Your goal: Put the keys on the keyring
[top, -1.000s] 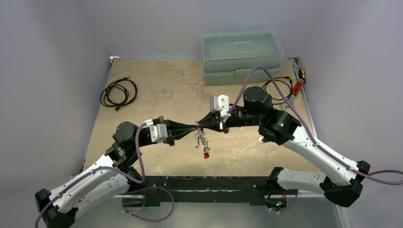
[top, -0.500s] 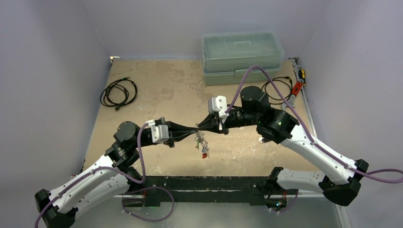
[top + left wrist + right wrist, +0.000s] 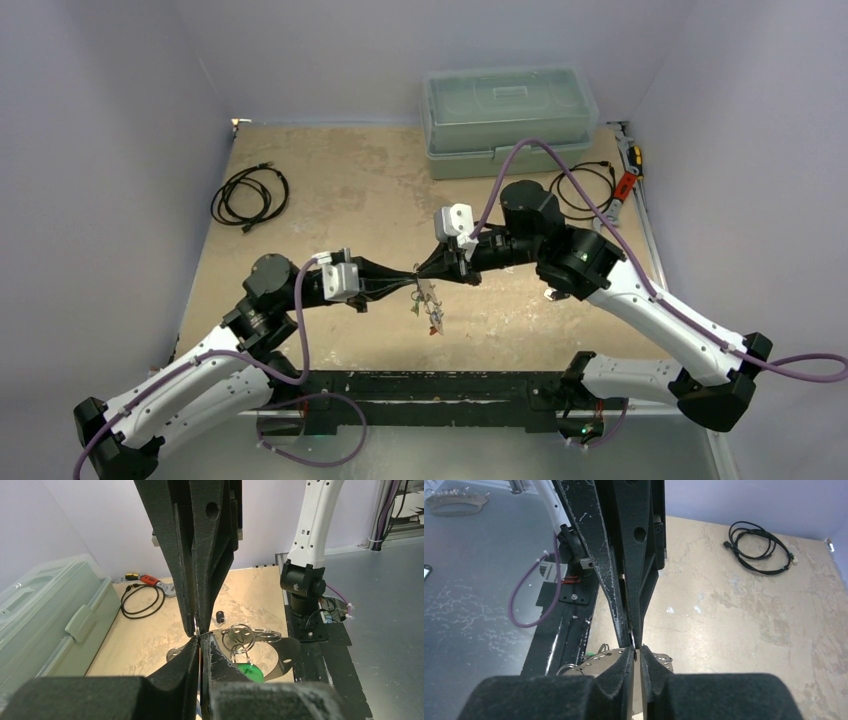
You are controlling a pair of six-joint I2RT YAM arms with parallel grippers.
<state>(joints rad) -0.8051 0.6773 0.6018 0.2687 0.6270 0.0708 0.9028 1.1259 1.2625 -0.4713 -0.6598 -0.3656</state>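
left claw (image 3: 199, 641) is clamped on keyring (image 3: 289, 650) | right claw (image 3: 637, 653) is met tip-to-tip, pinched on thin metal, unidentified | keys (image 3: 432, 312) are hung directly beneath both claws, equally near

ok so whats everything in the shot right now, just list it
table: one, tan and scuffed, under everything
storage box: one, pale green see-through, lidded, far edge right of centre
cable coils: two, black, one far left, the other far right
hand tools: red-handled and yellow-black, count unclear, far right edge
keys: a bunch, number unclear, silvery with red and green tags, hanging under the meeting fingertips
keyring: one, thin grey wire, pinched where the two grippers meet, mid-table
left gripper: one, black, shut on the keyring
right gripper: one, black, fingers nearly together on the keyring, tip to tip with the left
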